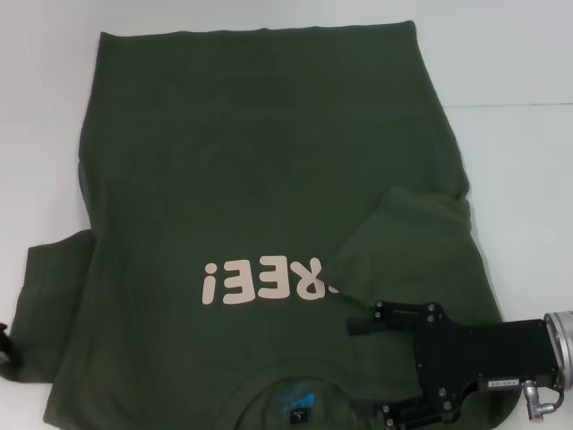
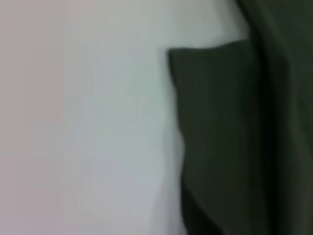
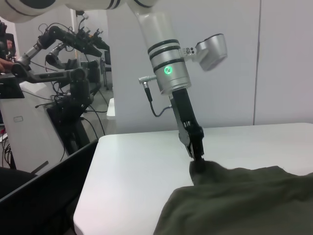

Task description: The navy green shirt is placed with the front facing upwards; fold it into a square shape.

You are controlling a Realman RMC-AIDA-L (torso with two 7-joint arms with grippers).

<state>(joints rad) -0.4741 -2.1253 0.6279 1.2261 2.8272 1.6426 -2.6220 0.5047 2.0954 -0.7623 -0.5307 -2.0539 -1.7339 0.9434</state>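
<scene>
The navy green shirt lies spread on the white table, front up, with its pale "FREE!" lettering and blue neck label nearest me. Its right sleeve is folded over onto the body. My right gripper hovers open over the right shoulder by the collar, with nothing between its fingers. My left gripper is down at the left sleeve, shut on the cloth's edge, which peaks up to it. Only a dark sliver of that gripper shows in the head view. The left wrist view shows green cloth beside bare table.
The table's edge lies just beyond the left sleeve. Other robot arms and stands are off the table behind it. Bare white table surface borders the shirt on both sides and at the far end.
</scene>
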